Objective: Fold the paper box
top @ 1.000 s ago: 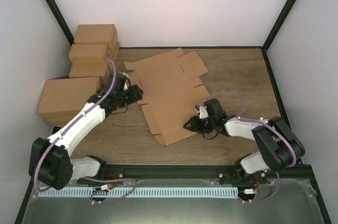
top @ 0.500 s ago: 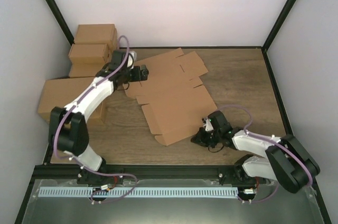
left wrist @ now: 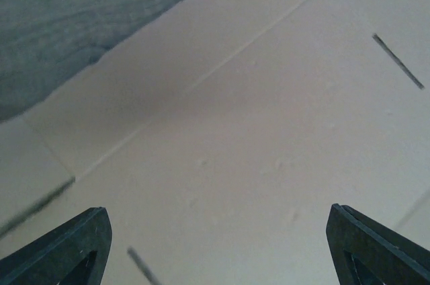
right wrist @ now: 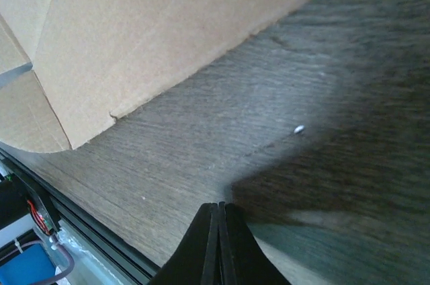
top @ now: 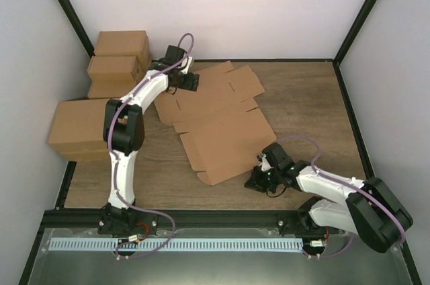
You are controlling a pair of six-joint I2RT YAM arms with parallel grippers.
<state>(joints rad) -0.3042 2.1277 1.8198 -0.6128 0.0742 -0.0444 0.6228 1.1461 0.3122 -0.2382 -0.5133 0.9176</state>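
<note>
White walls with black corner posts are enclosing a brown wood-grain tabletop (top: 302, 117). Lying flat on it, from the back centre towards the near middle, is the paper box (top: 215, 120), a plain brown corrugated cardboard sheet cut with notched flaps, slots and crease lines, its panels all spreading open. At the back-left corner a stack of small closed brown cartons (top: 121, 63) is sitting, with a larger brown carton (top: 84, 127) resting just in front of it, both off the left edge of the sheet.

The white left arm (top: 144, 93) is stretching far back, and the left tool (top: 191, 82) is hanging over the sheet's back-left panel. In its wrist view the two dark fingers (left wrist: 67, 248) are standing wide apart over bare cardboard (left wrist: 255, 130) crossed by a crease and short slits; whether they are touching it is hard to say.

The white right arm (top: 329, 184) is lying low along the near right, and the right tool (top: 252, 180) is sitting just beside the sheet's near-right edge. Its wrist view is showing the tool (right wrist: 220, 221) pinched tight with nothing between its tips, over bare wood, the cardboard edge (right wrist: 148, 29) lying ahead of it.
</note>
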